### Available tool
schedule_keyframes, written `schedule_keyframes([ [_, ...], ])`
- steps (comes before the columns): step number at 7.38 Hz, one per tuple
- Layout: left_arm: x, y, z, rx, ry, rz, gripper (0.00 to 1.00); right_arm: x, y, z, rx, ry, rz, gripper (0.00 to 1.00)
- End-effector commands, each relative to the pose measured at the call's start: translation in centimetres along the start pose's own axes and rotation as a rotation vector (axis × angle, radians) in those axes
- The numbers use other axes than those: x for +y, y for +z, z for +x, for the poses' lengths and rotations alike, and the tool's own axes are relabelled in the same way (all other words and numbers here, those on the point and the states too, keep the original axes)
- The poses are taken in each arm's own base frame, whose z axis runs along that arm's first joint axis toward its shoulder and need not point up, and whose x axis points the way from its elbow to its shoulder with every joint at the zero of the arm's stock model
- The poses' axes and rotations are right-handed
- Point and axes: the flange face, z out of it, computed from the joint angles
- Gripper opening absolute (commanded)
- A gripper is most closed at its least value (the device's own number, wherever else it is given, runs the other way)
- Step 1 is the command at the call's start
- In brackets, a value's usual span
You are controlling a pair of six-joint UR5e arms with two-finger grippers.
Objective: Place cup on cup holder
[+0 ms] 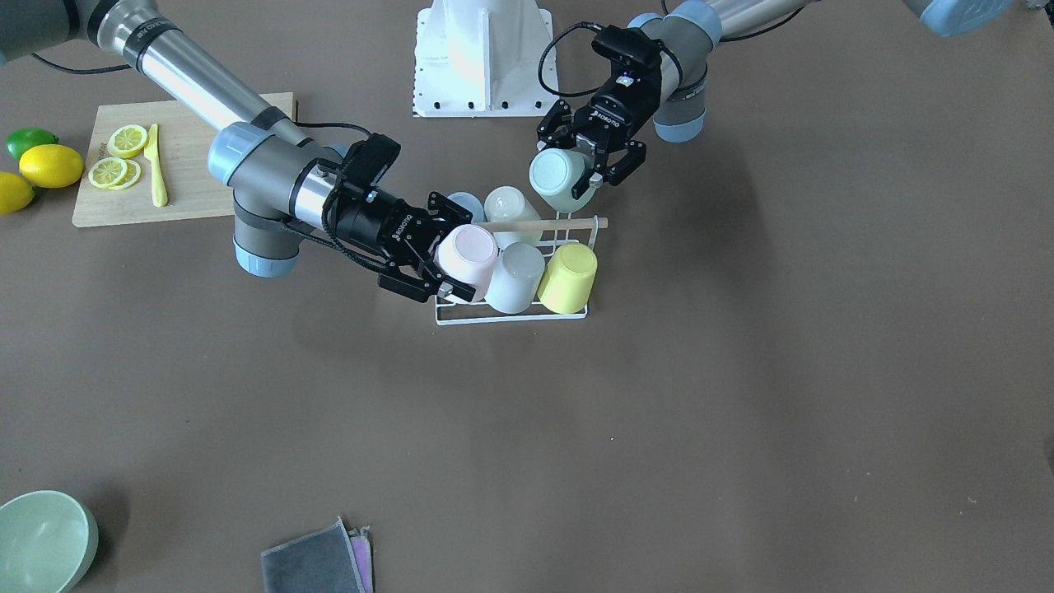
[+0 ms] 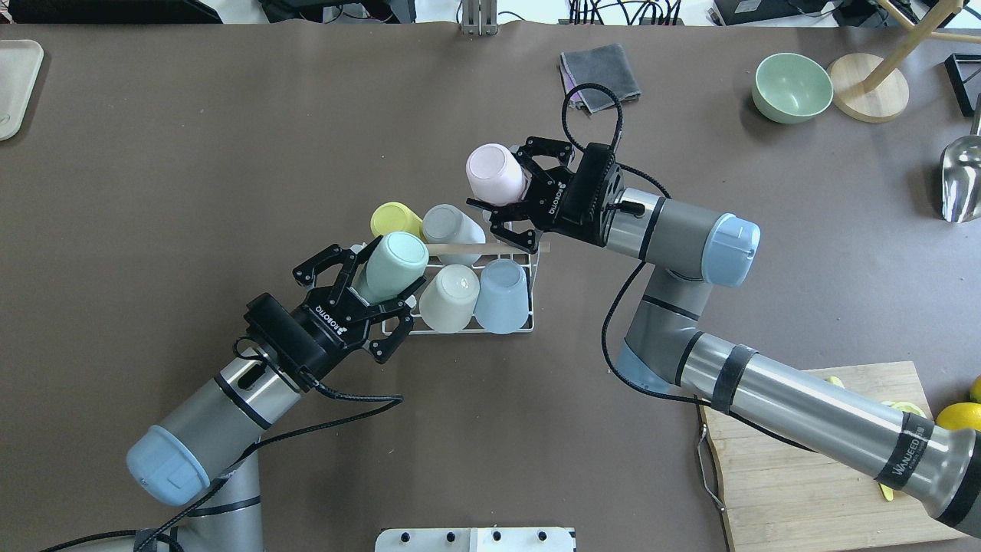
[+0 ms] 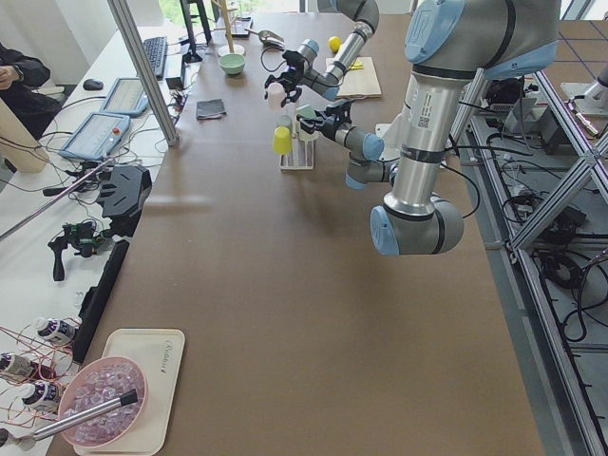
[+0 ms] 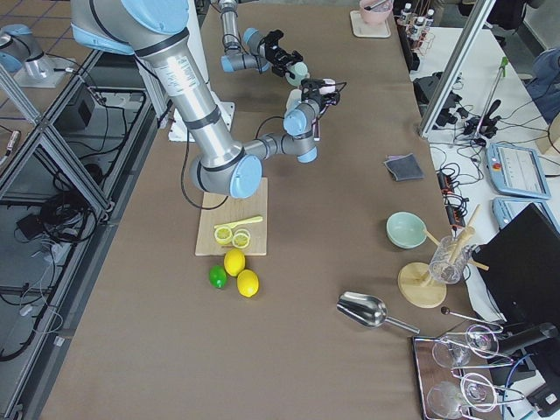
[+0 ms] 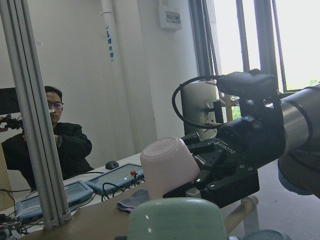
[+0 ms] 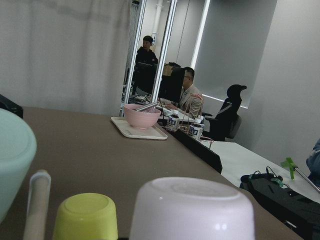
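left end effector [image 2: 385, 274] holding green cup [image 2: 401, 257] over one cup holder [image 2: 460, 331] end | right end effector [image 2: 500, 184] gripping pink cup [image 2: 490, 169] over opposite end

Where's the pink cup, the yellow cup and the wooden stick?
pink cup [image 2: 492, 172], overhead view, on its rounded bottom
yellow cup [image 1: 568, 282], front-facing view, on its side wall
wooden rod [image 1: 576, 223], front-facing view, near its bare end

Robotics laboratory. A long brown-covered table [image 3: 285, 313] stands between silver aluminium frame posts [image 3: 142, 66]. Blue-edged touchscreen teach pendants [image 3: 95, 136], tangled black cables [image 3: 570, 247] and a seated, bespectacled operator in black clothing [image 5: 60, 142] flank it.
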Motion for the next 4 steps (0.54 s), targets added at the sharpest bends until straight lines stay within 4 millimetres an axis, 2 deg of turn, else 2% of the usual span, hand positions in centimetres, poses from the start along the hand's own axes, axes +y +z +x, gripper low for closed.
schedule_keyframes([
  [1, 0.5, 0.0, 0.0, -0.001, 0.002, -0.008, 0.0, -0.5, -0.8, 2.1, -0.066, -0.017, -0.011, 0.0],
  [2, 0.5, 0.0, 0.0, -0.001, 0.003, -0.008, 0.0, -0.8, -1.3, 3.1, -0.123, -0.026, -0.017, 0.0],
  [4, 1.2, 0.0, 0.0, -0.002, 0.011, -0.019, 0.0, -1.4, -2.3, 3.5, -0.259, -0.021, -0.022, 0.0],
])
